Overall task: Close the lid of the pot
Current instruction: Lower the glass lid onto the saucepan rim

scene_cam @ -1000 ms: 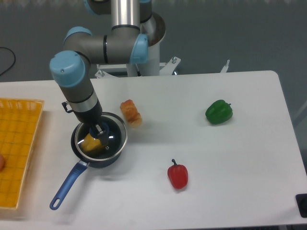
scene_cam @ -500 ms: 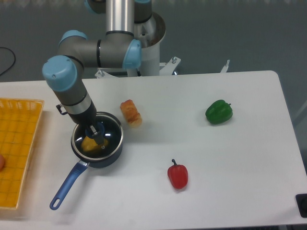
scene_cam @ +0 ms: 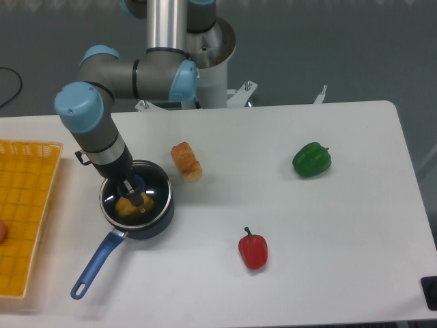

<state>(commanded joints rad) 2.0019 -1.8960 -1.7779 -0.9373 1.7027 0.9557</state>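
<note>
Left part of counter (scene_cam: 328,225), just right of yellow basket (scene_cam: 27,212): pot (scene_cam: 153,220), blue handle toward near-left. Lid (scene_cam: 158,188) on top of pot, rim matching pot rim; yellow item (scene_cam: 127,206) visible through glass. My claw (scene_cam: 134,193) over lid centre, clenched on blue knob. Right of pot, near: bread roll (scene_cam: 186,161). Further right, nearer front edge: red pepper (scene_cam: 253,250). Well apart, far right: green pepper (scene_cam: 312,159).

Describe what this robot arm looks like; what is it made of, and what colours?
The arm is built of smooth silver-grey metal tubes joined by rounded joints with light blue caps. Its wrist narrows into a dark grey and black section with a silver ring, ending in a small dark two-finger gripper. No markings can be made out.
</note>
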